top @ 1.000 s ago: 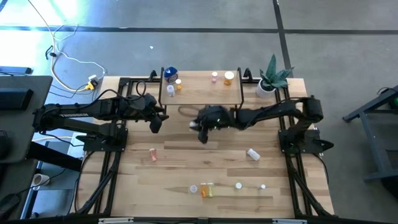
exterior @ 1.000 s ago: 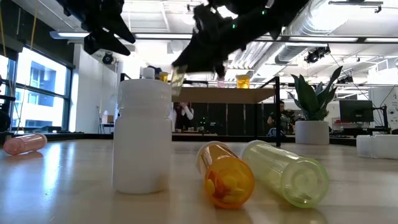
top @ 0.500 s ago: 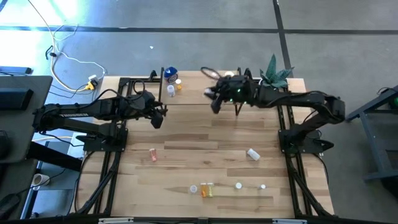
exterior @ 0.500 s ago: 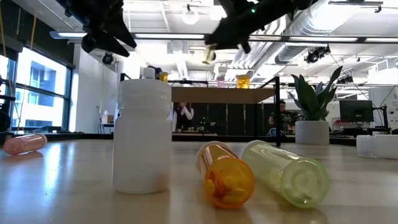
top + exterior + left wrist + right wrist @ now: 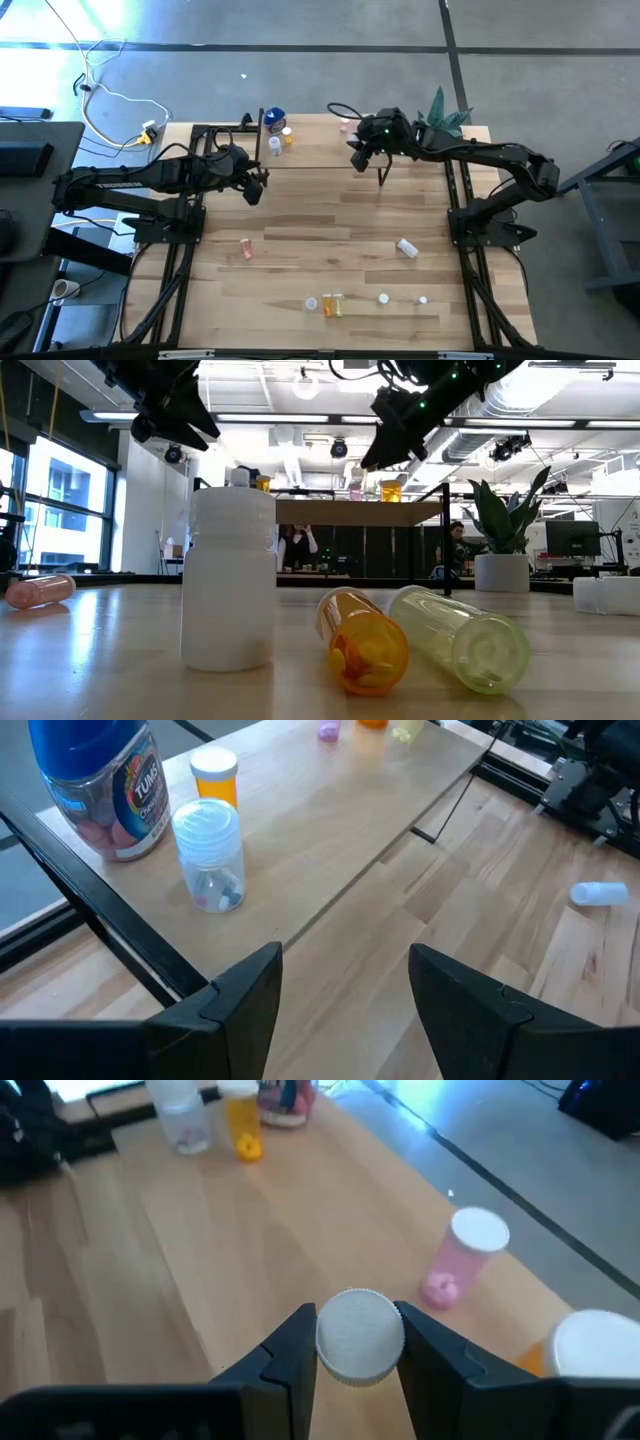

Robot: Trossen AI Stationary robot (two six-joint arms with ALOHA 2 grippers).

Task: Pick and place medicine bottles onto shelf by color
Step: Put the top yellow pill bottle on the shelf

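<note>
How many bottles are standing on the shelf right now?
5. Left end of the shelf: blue-topped jar, orange bottle, clear vial. Right end: pink bottle, second orange bottle. The right gripper holds a sixth bottle over that end; the left gripper waits nearby.

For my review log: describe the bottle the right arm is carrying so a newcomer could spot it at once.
Find the low light-wood shelf at the table's far edge. Above its right end, the right tool is shut on a small white-capped bottle, the only one held in the air; the pink bottle beside it stands on the shelf.
</note>
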